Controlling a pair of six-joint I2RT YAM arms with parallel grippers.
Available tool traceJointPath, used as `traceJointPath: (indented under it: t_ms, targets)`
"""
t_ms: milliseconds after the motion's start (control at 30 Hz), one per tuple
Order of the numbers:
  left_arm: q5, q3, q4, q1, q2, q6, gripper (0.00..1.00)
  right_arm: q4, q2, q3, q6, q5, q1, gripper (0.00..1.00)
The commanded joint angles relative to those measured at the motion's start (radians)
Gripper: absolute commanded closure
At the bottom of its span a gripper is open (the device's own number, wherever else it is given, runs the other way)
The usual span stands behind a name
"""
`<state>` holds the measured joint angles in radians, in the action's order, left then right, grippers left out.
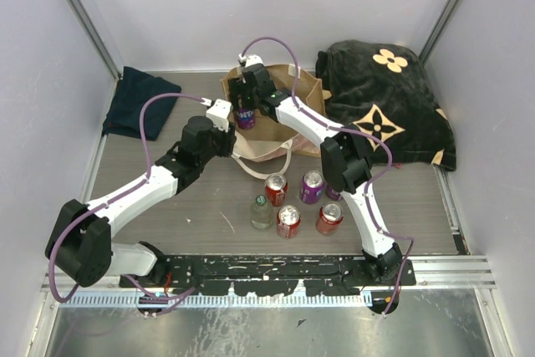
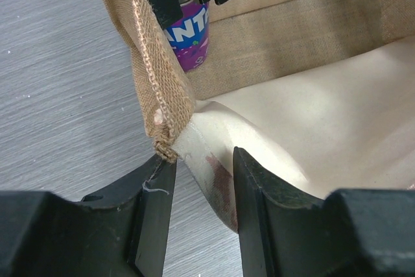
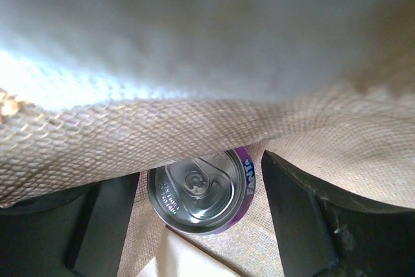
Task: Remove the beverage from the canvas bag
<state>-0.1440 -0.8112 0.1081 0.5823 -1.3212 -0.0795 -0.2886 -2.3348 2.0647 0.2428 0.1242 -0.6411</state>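
Note:
The canvas bag (image 1: pixel 284 94) sits at the back middle of the table with its mouth open. A purple Fanta can (image 1: pixel 245 118) stands inside it near the left wall. The can also shows in the left wrist view (image 2: pixel 192 38) and the right wrist view (image 3: pixel 202 190). My right gripper (image 1: pixel 245 99) reaches into the bag, open, one finger on each side of the can's top with small gaps. The left wrist view shows its fingertips. My left gripper (image 2: pixel 202 180) is part open around the bag's front-left corner (image 2: pixel 170 135), where tan weave meets cream fabric.
Several cans (image 1: pixel 288 221) and a small green bottle (image 1: pixel 262 211) stand on the table in front of the bag. A black blanket with tan flower marks (image 1: pixel 384 102) lies at the back right. A dark navy folded cloth (image 1: pixel 138 102) lies at the back left.

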Motion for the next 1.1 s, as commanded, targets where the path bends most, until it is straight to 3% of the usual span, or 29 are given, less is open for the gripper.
traceJointPath:
  t_ms: [0,233,333,367,400,500,533,733,800,933,1067]
  targets:
    - [-0.012,0.023,0.015,-0.005,-0.011,-0.004,0.53,-0.077,-0.06,0.002,0.016,-0.057,-0.01,0.2]
    - [-0.021,0.021,0.015,-0.006,-0.014,-0.009,0.53,-0.117,-0.097,0.001,0.016,-0.071,-0.018,0.21]
    - [-0.02,0.02,0.019,-0.006,-0.018,-0.011,0.53,-0.133,-0.104,0.004,0.006,-0.066,-0.017,0.27]
    - [-0.021,0.021,0.022,-0.005,-0.02,-0.011,0.53,-0.138,-0.106,0.004,0.003,-0.066,-0.018,0.34]
    - [-0.021,0.021,0.024,-0.006,-0.02,-0.011,0.53,-0.144,-0.106,0.003,0.002,-0.064,-0.018,0.47]
    - [-0.028,0.023,0.034,-0.007,-0.021,-0.012,0.55,-0.147,-0.083,-0.008,-0.004,-0.042,-0.019,0.95]
    - [-0.033,0.023,0.037,-0.007,-0.021,-0.016,0.56,-0.142,-0.068,-0.015,-0.013,-0.028,-0.019,0.99]
    - [-0.088,0.03,0.061,-0.008,-0.021,-0.026,0.63,-0.11,0.094,-0.017,-0.072,0.035,-0.024,0.99]
    - [-0.104,0.03,0.074,-0.007,-0.023,-0.032,0.71,-0.086,0.168,-0.023,-0.083,0.042,-0.023,0.99]
    - [-0.139,0.026,0.096,-0.01,-0.03,-0.044,0.99,-0.025,0.328,-0.061,-0.105,0.046,-0.025,0.99]
    - [-0.176,0.03,0.137,-0.017,-0.029,-0.058,1.0,0.027,0.493,-0.13,-0.141,0.055,-0.039,0.99]
